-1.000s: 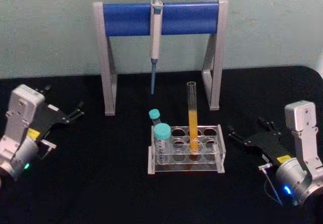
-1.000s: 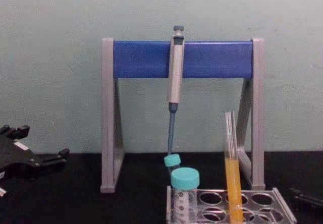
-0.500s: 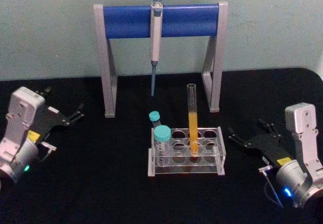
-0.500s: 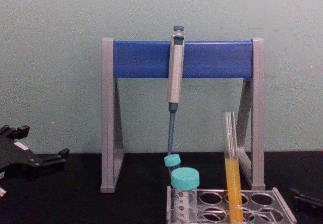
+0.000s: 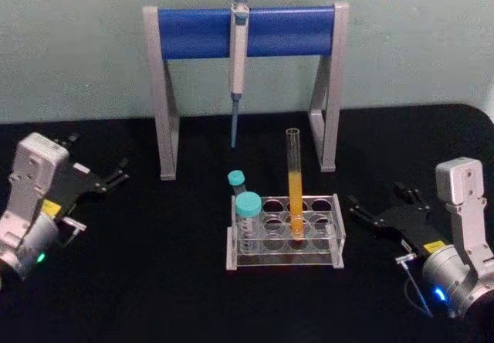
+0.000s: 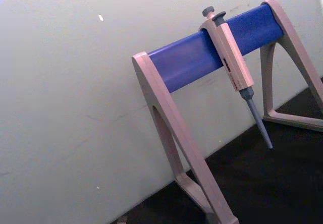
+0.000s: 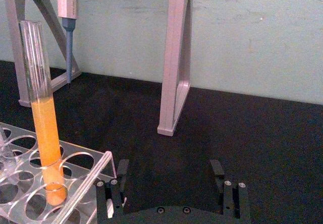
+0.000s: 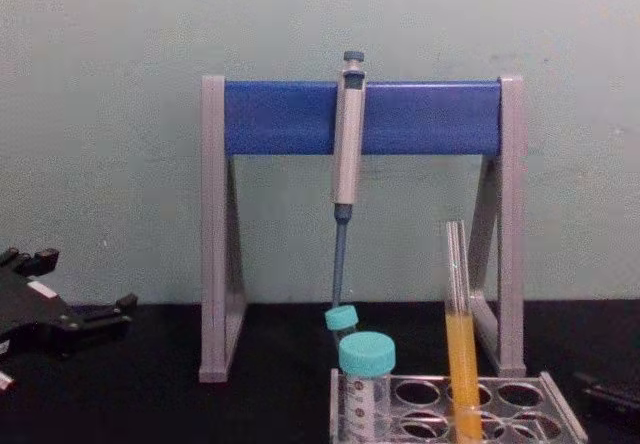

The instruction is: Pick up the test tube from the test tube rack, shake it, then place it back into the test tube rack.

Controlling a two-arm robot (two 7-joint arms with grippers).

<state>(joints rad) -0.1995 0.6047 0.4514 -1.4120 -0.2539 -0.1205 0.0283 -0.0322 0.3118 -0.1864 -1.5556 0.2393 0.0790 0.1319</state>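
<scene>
Looking down from my head, I see the test tube [image 5: 294,179] standing upright in the test tube rack [image 5: 284,231], in the middle row, with orange-yellow liquid filling its lower half. My right gripper [image 5: 369,208] rests low on the black table [image 5: 154,281], and the rack lies to its left, apart from it; its fingers are spread wide with nothing between them. My left gripper [image 5: 108,175] sits to the left of the rack, well apart from it, its fingers parted and empty. Two teal-capped vials [image 5: 247,215] stand in the rack's end nearest my left gripper. Beyond the rack stands the grey stand with blue crossbar [image 5: 245,30], and the pipette [image 5: 238,57] hangs from it. From my left wrist, I see the stand tilted across the picture and the pipette [image 6: 236,72] clipped on its bar, tip hanging free above the table. From my right wrist, my own two black fingers [image 7: 120,171] stand wide apart with bare table between them; the tube [image 7: 44,128] rises from a rack [image 7: 30,188] hole just ahead and to the side of them, not touching. From my chest, the tube [image 8: 460,344] stands upright in the rack [image 8: 500,404], taller than the vials [image 8: 365,374] beside it, my left gripper [image 8: 95,316] shows at the edge, and the tip of my right gripper [image 8: 605,389] is dark at the other edge.
</scene>
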